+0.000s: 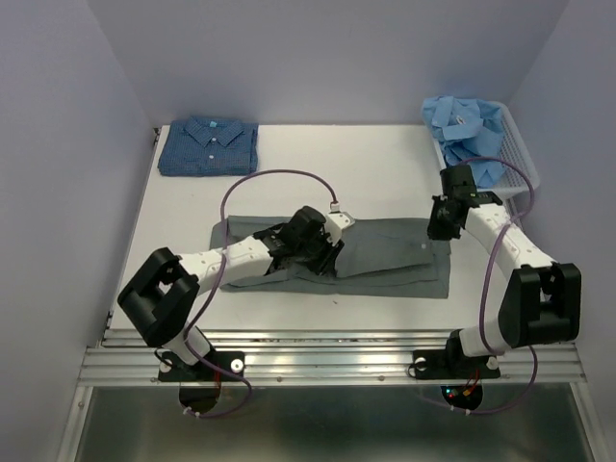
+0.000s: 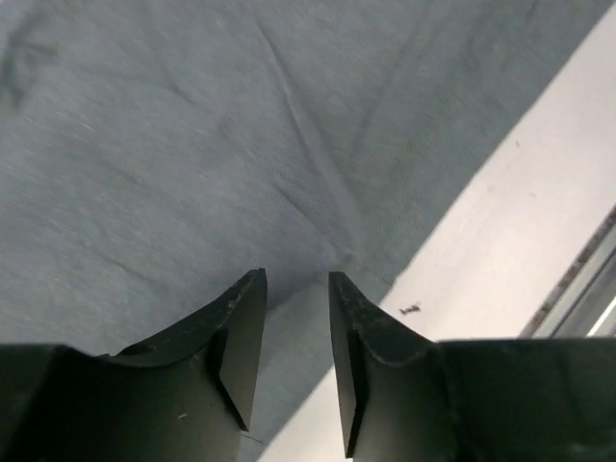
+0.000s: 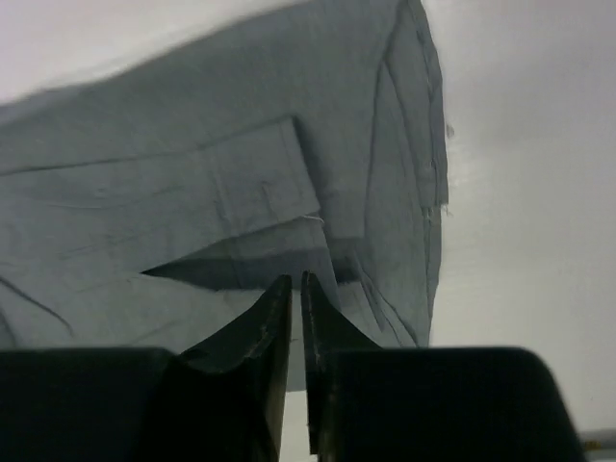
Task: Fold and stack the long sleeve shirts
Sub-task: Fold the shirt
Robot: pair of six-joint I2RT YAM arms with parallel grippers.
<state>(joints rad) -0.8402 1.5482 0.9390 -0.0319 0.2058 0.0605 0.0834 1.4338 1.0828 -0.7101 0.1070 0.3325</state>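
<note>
Grey shirt [image 1: 385, 255] lies spread flat. Left gripper [image 2: 296, 289] above its near edge, jaws spread, empty. Right gripper [image 3: 295, 284] at its right end, jaws almost pressed together. White slatted basket [image 1: 525, 159], behind-right of it, holds crumpled light blue shirts [image 1: 467, 120].

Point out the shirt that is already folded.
The dark blue patterned shirt at the far left corner: a neat rectangle. The grey shirt lies spread out; the light blue shirts are heaped in the basket.
</note>
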